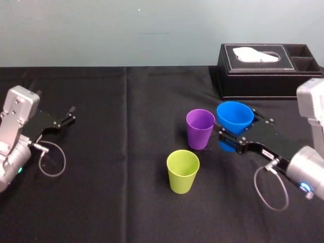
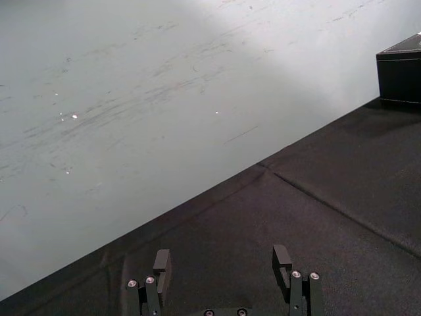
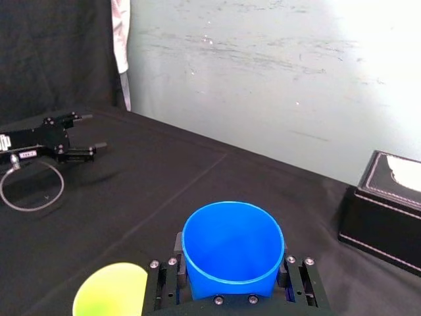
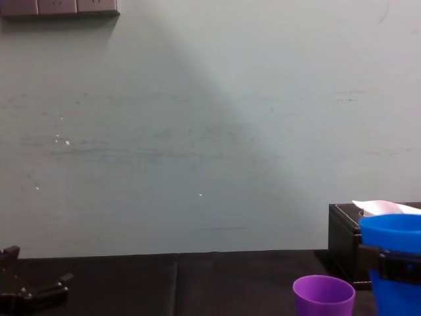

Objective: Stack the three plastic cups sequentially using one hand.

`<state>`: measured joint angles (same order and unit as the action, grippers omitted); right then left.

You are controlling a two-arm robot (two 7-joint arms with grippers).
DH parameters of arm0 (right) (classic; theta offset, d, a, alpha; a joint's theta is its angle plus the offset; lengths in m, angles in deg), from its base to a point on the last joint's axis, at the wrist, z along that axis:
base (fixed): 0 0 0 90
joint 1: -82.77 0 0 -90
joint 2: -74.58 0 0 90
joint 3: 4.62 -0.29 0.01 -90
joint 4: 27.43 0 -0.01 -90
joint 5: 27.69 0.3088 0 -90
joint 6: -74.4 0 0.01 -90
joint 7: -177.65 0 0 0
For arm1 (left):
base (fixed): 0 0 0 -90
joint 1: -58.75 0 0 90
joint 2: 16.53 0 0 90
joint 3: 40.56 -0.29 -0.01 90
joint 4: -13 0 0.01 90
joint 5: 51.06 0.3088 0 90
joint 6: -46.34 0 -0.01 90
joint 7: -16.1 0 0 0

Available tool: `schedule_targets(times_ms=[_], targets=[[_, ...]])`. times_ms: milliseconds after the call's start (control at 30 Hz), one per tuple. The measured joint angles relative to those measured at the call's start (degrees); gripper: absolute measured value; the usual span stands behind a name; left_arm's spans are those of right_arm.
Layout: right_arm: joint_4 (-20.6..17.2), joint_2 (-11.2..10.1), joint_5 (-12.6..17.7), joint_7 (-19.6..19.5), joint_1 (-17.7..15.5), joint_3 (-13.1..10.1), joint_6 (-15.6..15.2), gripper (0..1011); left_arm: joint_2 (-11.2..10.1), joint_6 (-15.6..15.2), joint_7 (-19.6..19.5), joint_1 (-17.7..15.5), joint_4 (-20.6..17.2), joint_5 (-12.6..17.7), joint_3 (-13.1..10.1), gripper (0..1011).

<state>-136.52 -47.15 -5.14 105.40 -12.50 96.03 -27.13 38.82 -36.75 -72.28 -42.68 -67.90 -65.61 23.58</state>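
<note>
right gripper clamped on blue cup, gripping mid-wall to keep rim clear | held just right of purple cup, seemingly raised for nesting | yellow-green cup upright nearer front | left gripper parked far left, fingers apart

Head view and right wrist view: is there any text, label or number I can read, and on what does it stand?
On the right gripper, shut on the blue cup, a white label: too small to read.
On the left gripper, parked on the robot's left, a white tag: blurred, unreadable.
On the purple cup, yellow-green cup and black tissue box: no print visible.
</note>
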Motion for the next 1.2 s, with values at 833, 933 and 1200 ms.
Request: schedule_targets(times_ms=[833, 933, 1200], targets=[[10.9, 7.1, -9.2, 0.1, 13.6, 8.0, 0.2, 732, 0.0, 0.0, 0.0, 0.0, 0.0, 0.0, 0.0, 1011], [12.5, 7.9, -9.5, 0.7, 14.5, 8.2, 1.0, 732, 0.0, 0.0, 0.0, 0.0, 0.0, 0.0, 0.0, 1011], [15.3, 8.9, -9.9, 1.5, 15.8, 8.4, 2.4, 732, 0.0, 0.0, 0.0, 0.0, 0.0, 0.0, 0.0, 1011]])
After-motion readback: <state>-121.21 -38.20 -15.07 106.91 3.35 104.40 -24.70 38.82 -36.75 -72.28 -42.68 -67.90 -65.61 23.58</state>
